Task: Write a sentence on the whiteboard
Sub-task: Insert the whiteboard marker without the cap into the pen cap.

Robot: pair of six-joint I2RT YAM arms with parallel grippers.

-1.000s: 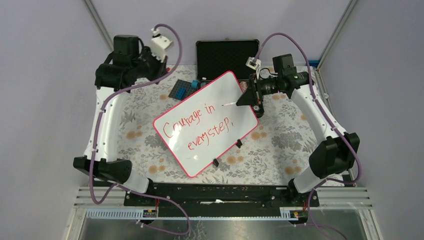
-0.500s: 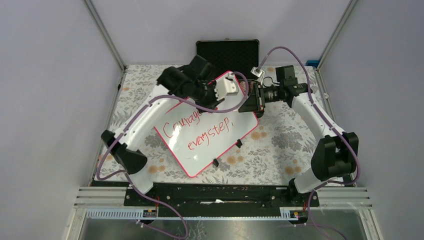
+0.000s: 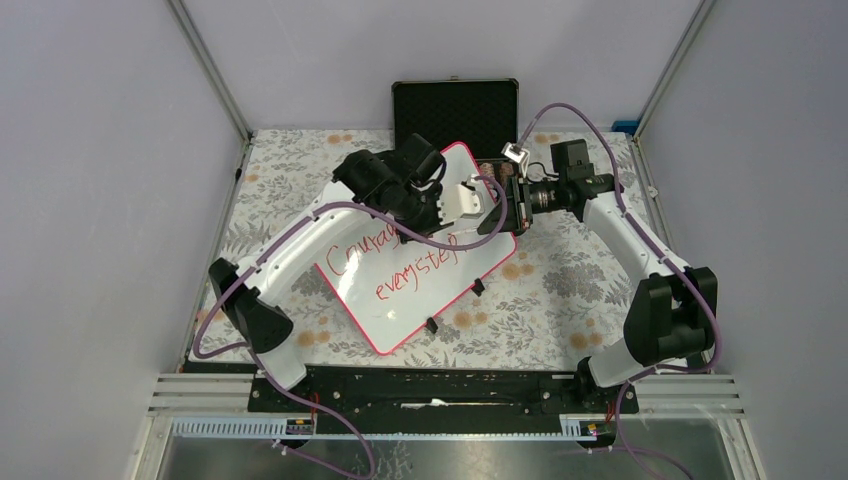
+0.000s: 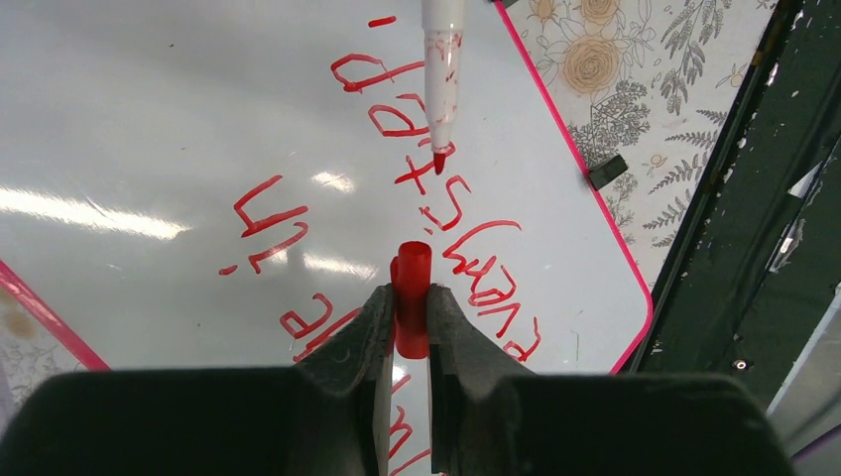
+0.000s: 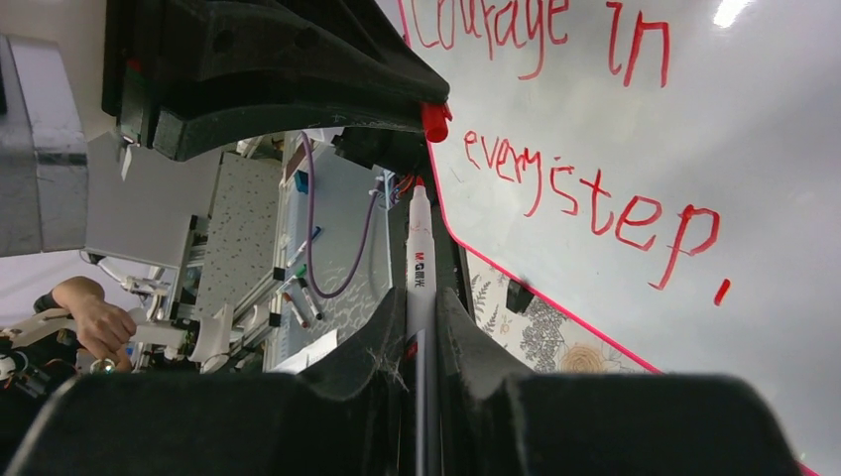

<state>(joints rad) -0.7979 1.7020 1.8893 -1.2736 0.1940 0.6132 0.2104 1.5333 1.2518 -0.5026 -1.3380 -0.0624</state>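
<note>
left wrist view: the left gripper pinches a red cap; the marker, clamped in the right gripper, points its tip at the cap, apart from it, both above the whiteboard over the sentence

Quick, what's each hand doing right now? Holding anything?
Left hand: closed on the red marker cap.
Right hand: closed on the white marker.
</note>
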